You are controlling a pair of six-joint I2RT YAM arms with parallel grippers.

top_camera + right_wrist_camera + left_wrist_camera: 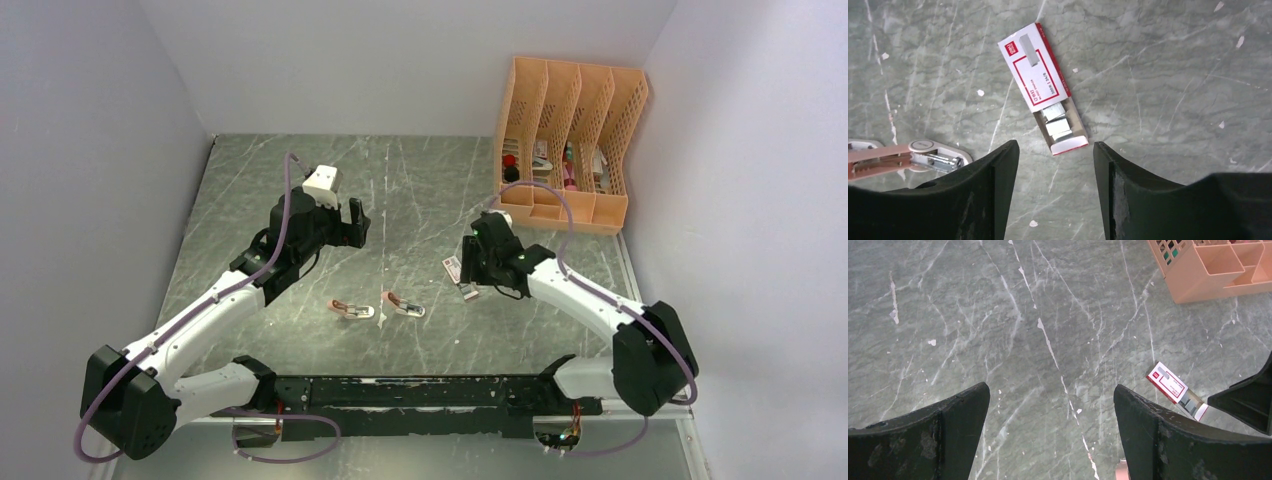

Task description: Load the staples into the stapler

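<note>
Right wrist view: the small red-and-white cardboard staple box (1034,67) lies flat on the grey marbled tabletop (1178,75), its tray slid partly out to bare the silvery staple strips (1058,125). The right gripper (1054,162) hovers at that open end, jaws spread wider than the box and pinching nothing, seemingly lined up for a strip. A salmon-pink mini stapler (908,157) lies near the box on the left arm's side, apparently hinged open for loading, while the left gripper (1052,390) hangs wide open and empty, apart from the box.
</note>
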